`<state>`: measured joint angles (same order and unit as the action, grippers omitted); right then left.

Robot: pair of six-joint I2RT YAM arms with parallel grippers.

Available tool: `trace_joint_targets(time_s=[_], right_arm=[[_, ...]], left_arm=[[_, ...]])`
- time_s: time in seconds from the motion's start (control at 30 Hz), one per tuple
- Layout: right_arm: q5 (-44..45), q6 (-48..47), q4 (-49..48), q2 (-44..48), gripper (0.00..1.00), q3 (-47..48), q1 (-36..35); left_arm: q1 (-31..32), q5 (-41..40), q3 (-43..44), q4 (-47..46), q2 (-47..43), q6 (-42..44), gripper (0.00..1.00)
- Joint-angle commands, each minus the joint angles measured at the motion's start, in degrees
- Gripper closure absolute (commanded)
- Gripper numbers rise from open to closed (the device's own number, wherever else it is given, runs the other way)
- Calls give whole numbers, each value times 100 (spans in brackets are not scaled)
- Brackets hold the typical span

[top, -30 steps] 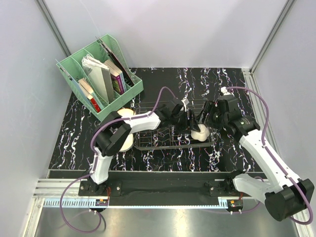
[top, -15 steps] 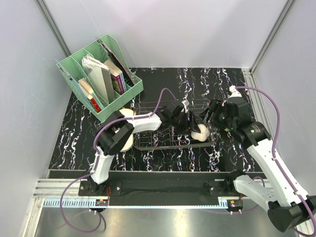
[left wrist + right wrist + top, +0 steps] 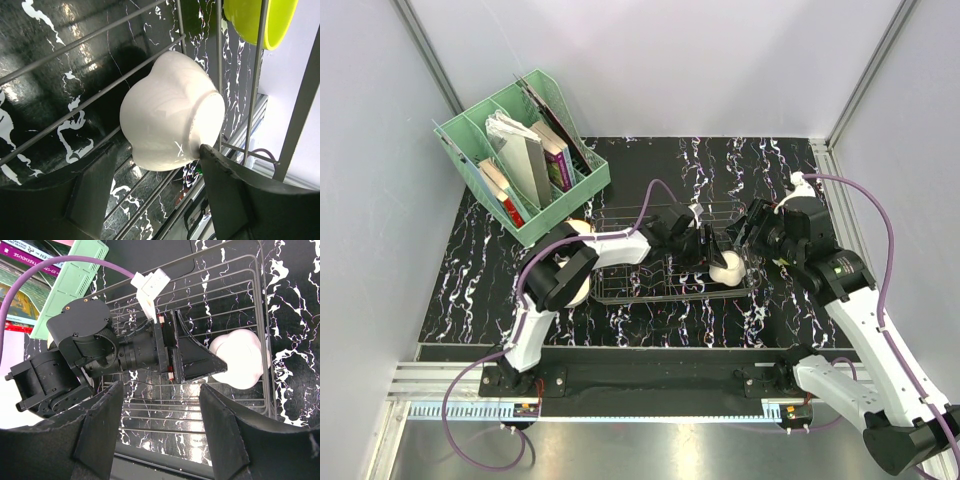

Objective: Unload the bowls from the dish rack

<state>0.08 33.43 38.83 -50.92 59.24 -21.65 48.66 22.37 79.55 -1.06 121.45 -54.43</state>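
The dish rack [image 3: 665, 272] of thin dark wire sits mid-table. A white bowl [image 3: 726, 270] lies on its side at the rack's right end. My left gripper [image 3: 705, 255] reaches into the rack, open. In the left wrist view the white bowl [image 3: 170, 110] lies just ahead of the left gripper [image 3: 157, 150], and the right fingertip [image 3: 206, 150] touches the bowl's foot. A yellow-green bowl [image 3: 257, 20] shows beyond the wires. My right gripper [image 3: 745, 238] hovers open over the rack's right end. Between its fingers in its own view are bare rack wires [image 3: 165, 412], with the white bowl [image 3: 245, 362] further off.
A mint-green organiser [image 3: 520, 155] with books stands at the back left. Two cream bowls [image 3: 576, 228] [image 3: 575, 290] rest on the table by the left arm, left of the rack. The left arm's purple cable [image 3: 655, 190] loops above the rack.
The right arm's wrist has risen. My left gripper has edged lower. Both grippers have stayed open.
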Motion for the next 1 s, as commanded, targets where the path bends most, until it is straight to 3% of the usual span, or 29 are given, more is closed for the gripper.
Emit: trace_joint_targets(time_s=[0.0,0.57,0.97], right_arm=[[63,-12,-77,12,30,176,-32],[36,155,-174,117,31,-220,-32],[177,155,-174,47,31,-308,-32]], left_arm=[[-6,-58,-87,-306,143,-58,29],[-32,953,-1020,-3381,213,-1165,33],[-68,1235,-1117,-3911,134,-1315,41]])
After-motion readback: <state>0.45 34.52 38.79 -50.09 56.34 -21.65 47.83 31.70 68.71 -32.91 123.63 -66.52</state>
